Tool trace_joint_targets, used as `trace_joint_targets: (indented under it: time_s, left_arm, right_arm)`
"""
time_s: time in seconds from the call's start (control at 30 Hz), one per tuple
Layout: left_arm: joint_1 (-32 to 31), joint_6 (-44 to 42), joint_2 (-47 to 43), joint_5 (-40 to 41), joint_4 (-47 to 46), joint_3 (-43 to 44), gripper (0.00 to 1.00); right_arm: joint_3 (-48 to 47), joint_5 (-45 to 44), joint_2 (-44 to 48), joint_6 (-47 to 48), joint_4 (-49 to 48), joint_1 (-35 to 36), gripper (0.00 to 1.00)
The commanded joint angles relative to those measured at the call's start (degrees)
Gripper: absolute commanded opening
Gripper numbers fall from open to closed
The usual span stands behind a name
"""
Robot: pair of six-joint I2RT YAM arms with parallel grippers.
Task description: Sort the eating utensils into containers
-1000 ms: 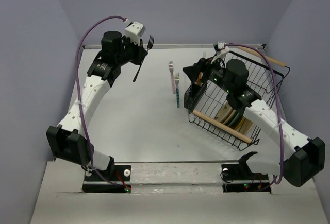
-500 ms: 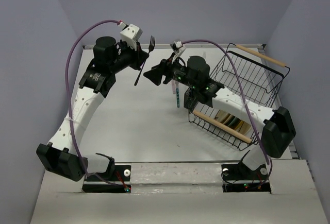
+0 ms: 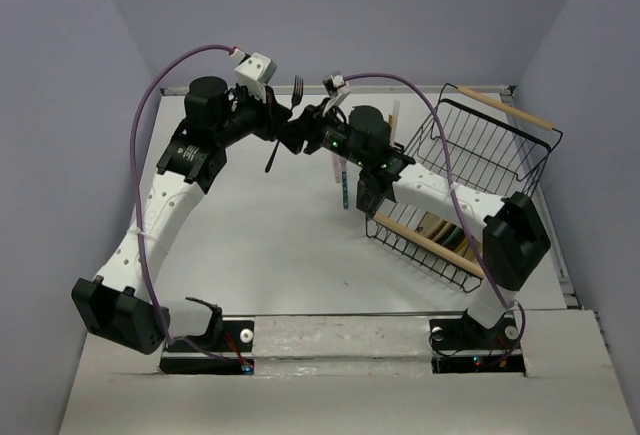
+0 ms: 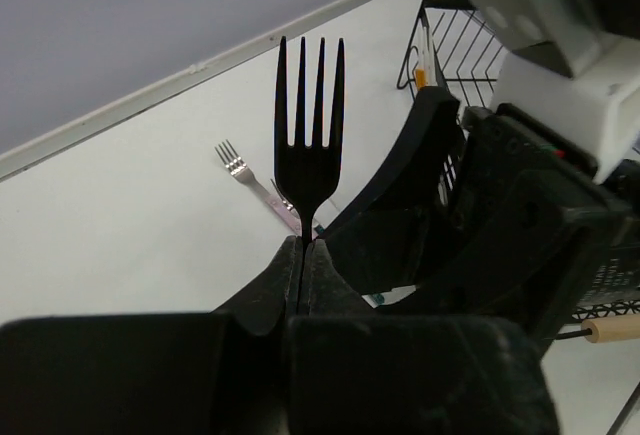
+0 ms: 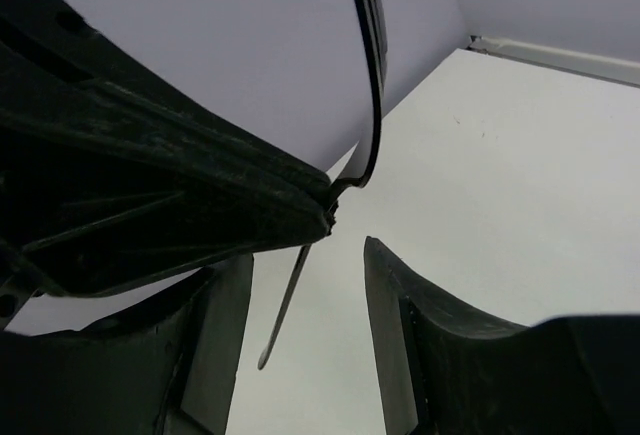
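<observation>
your left claw (image 4: 302, 255) is clenched on the neck of the black fork (image 4: 308, 145), holding it tines-up in the air to the left of the wire rack (image 3: 480, 155). your right claw (image 5: 308, 290) stands released, one finger on each side of that fork's lower handle, and you cannot see it touching. the pink fork (image 3: 333, 165) and teal fork (image 3: 343, 191) lie flat on the worktop (image 3: 260, 245), just beside each other, between the held fork and the rack.
</observation>
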State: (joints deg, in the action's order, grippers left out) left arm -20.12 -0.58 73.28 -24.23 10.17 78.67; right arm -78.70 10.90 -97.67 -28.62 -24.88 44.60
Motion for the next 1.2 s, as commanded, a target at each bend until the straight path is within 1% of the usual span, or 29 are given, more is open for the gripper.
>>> trace_joint_targets:
  time_s: [0.0, 0.1, 0.13, 0.2, 0.23, 0.27, 0.4, 0.43, 0.47, 0.5, 0.53, 0.57, 0.6, 0.7, 0.73, 0.8, 0.83, 1.0, 1.1, 1.17]
  left_arm:
    - [-0.36, 1.99, -2.08, -3.02, -3.14, -0.45, 0.0]
    - [-0.36, 1.9, -2.79, -3.37, -3.23, -0.63, 0.0]
    - [-0.36, 2.07, -2.96, -3.63, -3.32, -1.15, 0.0]
    - [-0.36, 2.25, -3.66, -4.16, -3.58, -2.38, 0.0]
    - [-0.36, 2.25, -3.84, -4.25, -3.67, -2.65, 0.0]
    - [-0.36, 2.16, -4.28, -4.25, -3.67, -3.0, 0.0]
    - [-0.36, 0.85, -5.86, -2.41, -3.58, -4.05, 0.0]
    - [-0.36, 0.84, -6.21, -0.84, -3.5, -4.14, 0.0]
    - [-0.36, -0.81, -6.91, -0.04, -3.23, -4.14, 0.16]
    - [-0.36, -2.22, -7.27, 0.84, -2.88, -4.06, 0.38]
    - [-0.36, -2.76, -7.97, 1.46, -2.18, -3.97, 0.79]
    - [-0.27, -3.2, -7.97, 2.25, -1.83, -3.88, 0.97]
    - [-0.27, -3.64, -8.58, 3.04, -1.48, -3.53, 0.99]
    - [0.25, -5.13, -9.38, 5.85, -0.33, -3.18, 0.99]
    - [0.52, -5.66, -9.55, 6.47, -0.16, -3.09, 0.99]
    - [1.39, -5.92, -9.99, 6.65, 0.2, -3.18, 0.99]
    - [1.83, -6.01, -10.08, 6.56, 0.02, -3.7, 0.99]
    - [3.24, -5.49, -10.17, 4.9, -2.0, -6.86, 0.99]
    - [3.42, -5.48, -10.26, 4.1, -2.44, -7.74, 0.99]
    - [3.68, -5.84, -10.35, 4.28, -2.53, -8.18, 0.99]
  right_arm:
    - [-4.27, -2.1, -2.35, -1.17, -4.38, -0.04, 0.52]
    - [-5.15, -2.55, -3.93, -1.0, -4.38, -0.04, 0.41]
    - [-5.67, -3.07, -4.19, -0.91, -4.47, -0.04, 0.33]
    - [-6.2, -4.12, -4.46, -0.47, -4.82, -0.04, 0.22]
    - [-6.38, -4.3, -4.37, -0.12, -4.82, -0.04, 0.08]
    - [-6.38, -4.56, -4.37, 0.14, -4.82, -0.04, 0.0]
    - [-5.07, -5.44, -3.06, 2.51, -4.04, -0.04, 0.0]
    - [-4.45, -6.4, -2.45, 3.39, -3.86, -0.04, 0.0]
    - [-2.71, -7.11, -0.7, 5.57, -3.51, -0.04, 0.0]
    - [-1.65, -8.86, 0.45, 6.99, -3.42, -0.04, 0.0]
    - [0.89, -9.66, 1.59, 9.7, -3.33, -0.04, 0.0]
    - [2.13, -10.45, 3.08, 11.12, -3.15, -0.04, 0.0]
    - [3.45, -10.54, 6.06, 12.18, -2.54, -0.73, 0.0]
    - [8.01, -10.54, 10.73, 16.56, 0.69, -1.36, 0.0]
    - [8.99, -12.63, 13.79, 17.71, 1.85, -1.88, 0.0]
    - [11.1, -14.05, 16.44, 21.05, 4.22, -1.88, 0.0]
    - [13.63, -16.41, 18.81, 21.93, 5.53, -1.88, 0.0]
    - [20.76, -22.92, 23.04, 25.28, 6.07, -3.47, 0.0]
    - [22.7, -24.25, 24.1, 24.76, 6.08, -6.09, 0.0]
    - [23.85, -24.69, 24.19, 24.4, 5.99, -6.63, 0.0]
